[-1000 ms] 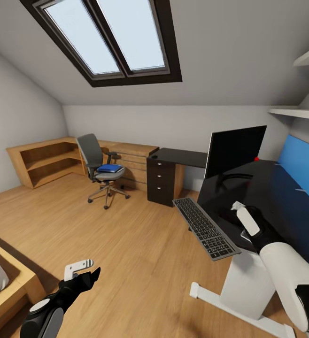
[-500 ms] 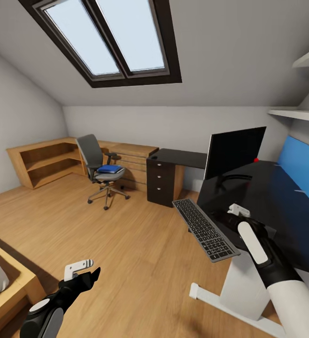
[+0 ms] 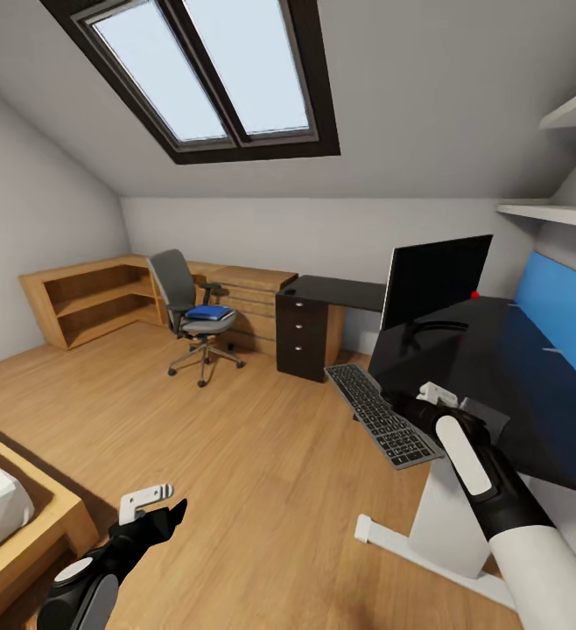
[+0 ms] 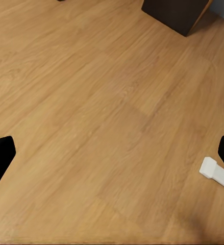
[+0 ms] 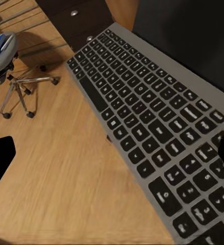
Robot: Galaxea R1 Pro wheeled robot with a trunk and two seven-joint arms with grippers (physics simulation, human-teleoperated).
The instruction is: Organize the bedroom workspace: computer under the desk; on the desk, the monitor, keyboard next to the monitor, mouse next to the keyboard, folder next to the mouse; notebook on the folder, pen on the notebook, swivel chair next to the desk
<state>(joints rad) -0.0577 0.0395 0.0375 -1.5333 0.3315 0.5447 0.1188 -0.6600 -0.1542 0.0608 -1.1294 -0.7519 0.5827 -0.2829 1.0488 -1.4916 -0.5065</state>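
Wood flooring (image 3: 235,455) spreads under the left gripper (image 3: 152,506), its fingers apart and empty. Far back, the swivel chair (image 3: 192,315) carries the blue folder (image 3: 209,311). Rightward, the keyboard (image 3: 381,415) overhangs the desk (image 3: 498,367) edge, before the monitor (image 3: 435,280); the right gripper (image 3: 434,400), spread wide, hovers just beside it.

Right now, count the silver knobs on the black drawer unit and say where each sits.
3 on the drawer unit in the head view, one per drawer front: top knob, middle, bottom. Others may be hidden on faces turned away.
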